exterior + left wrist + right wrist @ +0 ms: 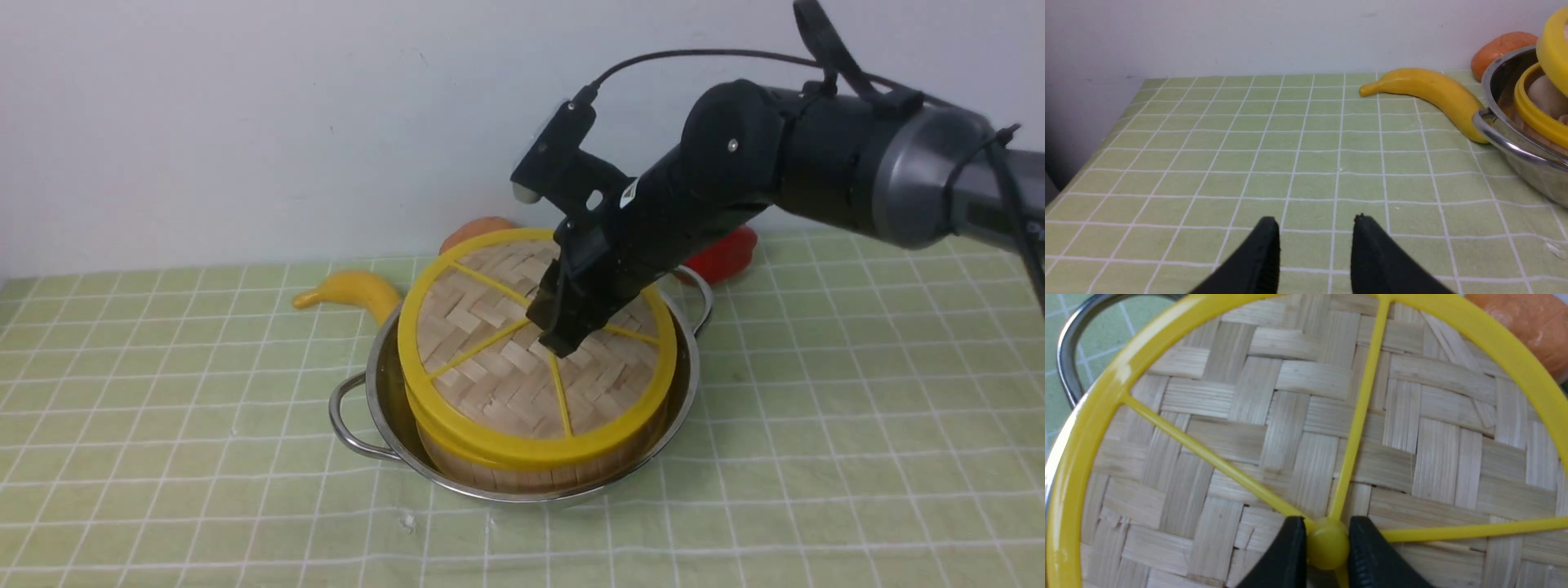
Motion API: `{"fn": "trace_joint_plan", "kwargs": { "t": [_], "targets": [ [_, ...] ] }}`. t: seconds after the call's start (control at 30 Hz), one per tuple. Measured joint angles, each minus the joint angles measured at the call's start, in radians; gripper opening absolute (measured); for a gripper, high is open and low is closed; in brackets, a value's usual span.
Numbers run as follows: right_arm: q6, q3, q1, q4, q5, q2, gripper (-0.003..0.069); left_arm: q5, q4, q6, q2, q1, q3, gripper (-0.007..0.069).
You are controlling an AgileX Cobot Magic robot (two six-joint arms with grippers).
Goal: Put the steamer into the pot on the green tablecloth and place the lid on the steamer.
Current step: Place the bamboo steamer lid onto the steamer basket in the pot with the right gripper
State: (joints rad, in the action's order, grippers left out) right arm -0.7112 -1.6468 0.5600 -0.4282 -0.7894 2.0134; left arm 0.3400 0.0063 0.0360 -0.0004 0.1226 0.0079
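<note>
Steamer [510,480] sits inside the pot [380,412], which stands on the green tablecloth [816,408] near the middle of my front view. I see only a band of its bamboo wall below the lid [482,367], which covers it. The lid is not lying flat. In the left wrist view, on the side toward the banana [351,290], its yellow rim stands clear above the steamer's yellow rim, and a pale bun [1547,96] shows in the gap. The near edge, facing me, looks lowered onto the steamer.

My right gripper [563,339] reaches down from the right onto the centre of the lid. In the right wrist view its two black fingertips [1290,547] press against either side of the yellow hub [1327,545] where the spokes meet, so it is pinching the lid by that knob.

My left gripper [1316,228] is out of the front view. Its own camera shows its fingers spread apart over bare cloth with nothing between them, well apart from the pot.

The banana lies just beside the pot's far-left rim. An orange item [482,229] sits behind the pot by the white wall [245,122], and a red item [722,253] is partly hidden behind my right arm.
</note>
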Motion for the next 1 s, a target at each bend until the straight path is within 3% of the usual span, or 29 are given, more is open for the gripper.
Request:
{"fn": "trace_joint_plan", "kwargs": {
  "t": [1.0],
  "targets": [
    [-0.046, 0.000, 0.018, -0.015, 0.070, 0.008, 0.0144, 0.000, 0.000, 0.000, 0.000, 0.000, 0.000, 0.0243]
  ]
}}
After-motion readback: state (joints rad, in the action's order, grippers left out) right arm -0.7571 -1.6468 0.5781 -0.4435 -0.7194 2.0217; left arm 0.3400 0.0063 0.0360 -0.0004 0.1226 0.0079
